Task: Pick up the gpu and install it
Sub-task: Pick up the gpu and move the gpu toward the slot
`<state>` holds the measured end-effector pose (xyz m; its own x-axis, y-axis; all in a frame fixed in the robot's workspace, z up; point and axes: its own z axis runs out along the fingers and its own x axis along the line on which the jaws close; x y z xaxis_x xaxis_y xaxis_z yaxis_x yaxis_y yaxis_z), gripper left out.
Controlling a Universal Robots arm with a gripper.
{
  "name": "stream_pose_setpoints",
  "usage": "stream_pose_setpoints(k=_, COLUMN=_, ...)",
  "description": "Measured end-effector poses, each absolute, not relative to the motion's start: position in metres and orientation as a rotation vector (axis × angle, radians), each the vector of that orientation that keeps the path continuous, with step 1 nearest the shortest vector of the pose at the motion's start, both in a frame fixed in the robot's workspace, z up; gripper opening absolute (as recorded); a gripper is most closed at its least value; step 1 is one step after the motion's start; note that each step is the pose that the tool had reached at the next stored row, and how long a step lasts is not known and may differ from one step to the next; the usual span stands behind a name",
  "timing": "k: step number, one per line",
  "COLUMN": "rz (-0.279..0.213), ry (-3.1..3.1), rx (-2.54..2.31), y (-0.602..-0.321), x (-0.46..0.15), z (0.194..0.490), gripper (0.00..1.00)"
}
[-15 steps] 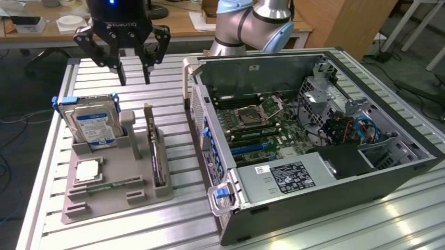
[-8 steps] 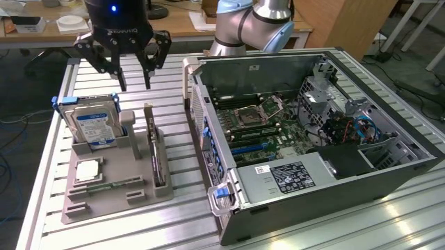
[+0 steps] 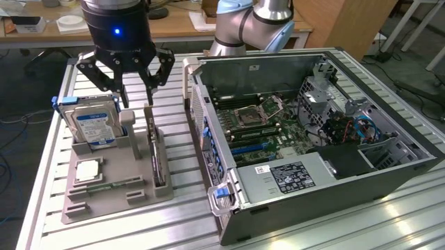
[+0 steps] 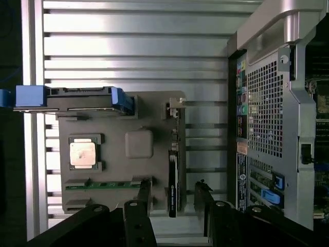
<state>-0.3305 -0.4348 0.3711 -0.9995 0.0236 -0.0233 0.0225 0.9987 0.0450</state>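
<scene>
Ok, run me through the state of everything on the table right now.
gripper: open, over the gpu, holding nothing.
gpu: standing on edge in the gray holder, not gripped.
hard drive: upright in the holder.
processor chip: flat in its recess.
computer case: side open, motherboard exposed.

The claw [image 3: 134, 99] hangs at about ten o'clock in the exterior view, pointing straight down, its black linked fingers [image 3: 116, 86] spread wide and empty. Above it the black wrist [image 3: 116, 23] shows a blue light. The grey-and-blue arm [image 3: 250, 21] stands at twelve o'clock.
</scene>
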Motion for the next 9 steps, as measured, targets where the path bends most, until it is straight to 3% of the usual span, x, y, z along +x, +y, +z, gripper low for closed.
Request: stream_pose_setpoints(k=9, rz=0.069, ry=3.118, rx=-0.012, y=-0.435, x=-0.323, z=0.355, gripper=0.47)
